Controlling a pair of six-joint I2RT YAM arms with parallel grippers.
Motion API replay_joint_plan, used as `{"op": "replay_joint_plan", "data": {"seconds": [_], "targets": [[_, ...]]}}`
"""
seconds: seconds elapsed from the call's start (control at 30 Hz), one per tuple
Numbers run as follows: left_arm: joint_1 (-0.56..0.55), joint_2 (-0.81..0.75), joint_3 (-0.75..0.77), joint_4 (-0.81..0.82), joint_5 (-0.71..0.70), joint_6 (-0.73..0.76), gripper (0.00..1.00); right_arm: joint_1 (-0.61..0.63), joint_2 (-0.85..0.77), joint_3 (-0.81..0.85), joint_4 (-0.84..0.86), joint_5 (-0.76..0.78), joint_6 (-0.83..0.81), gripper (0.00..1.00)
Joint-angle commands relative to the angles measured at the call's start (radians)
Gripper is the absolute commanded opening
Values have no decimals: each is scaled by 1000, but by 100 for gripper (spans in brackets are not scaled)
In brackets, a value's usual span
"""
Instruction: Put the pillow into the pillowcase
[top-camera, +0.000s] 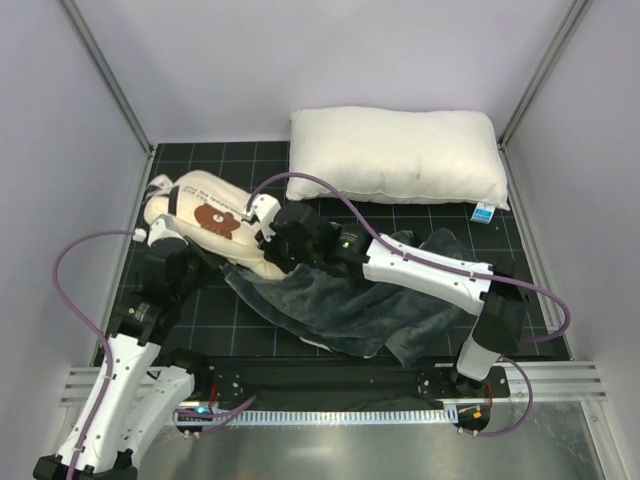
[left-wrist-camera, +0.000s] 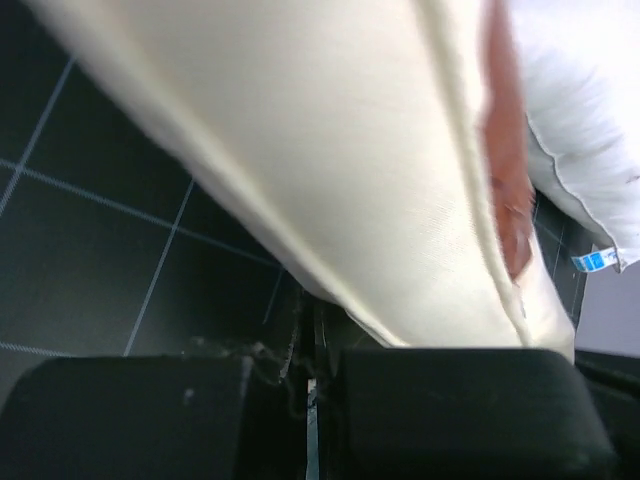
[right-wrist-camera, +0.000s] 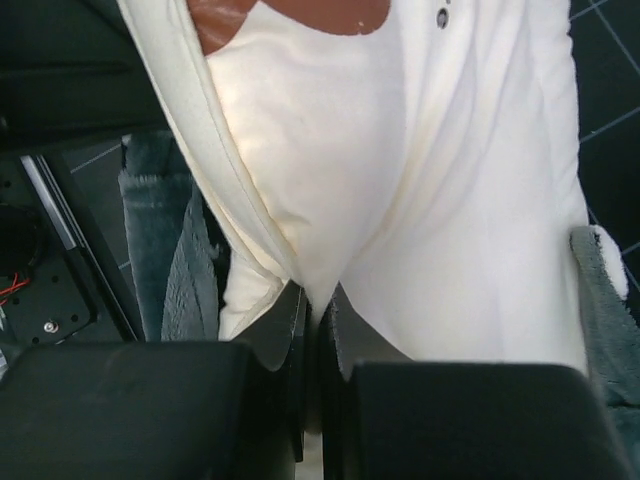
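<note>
Pillow (top-camera: 205, 222) is pinched by one gripper: right gripper (right-wrist-camera: 318, 305) is closed on a fold of its cream cloth, left gripper (left-wrist-camera: 310, 335) shut beside its edge. It is centre-left in top view, lower end over the dark grey pillowcase (top-camera: 345, 300), which is spread lower centre w/ right arm across it. Big white pillow (top-camera: 395, 155) is upper centre, apart, on black grid mat (top-camera: 200, 165).

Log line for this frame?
left gripper: shut beside pillow | right gripper: shut on pillow | pillowcase: crumpled, pillow end at its edge

Smooth cream cloth on pillow (top-camera: 203, 193); plush, fuzzy grey fabric on pillowcase (top-camera: 350, 308); matt black mat (top-camera: 228, 155).
</note>
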Motion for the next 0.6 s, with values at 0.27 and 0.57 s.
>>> {"op": "replay_joint_plan", "data": {"seconds": [0.27,0.57], "targets": [[353,159,235,49,79,168,1,108,-93,-145,-322,87,96,4],[376,71,27,140,159,145,0,119,-29,-119,-302,-79,126,64]]}}
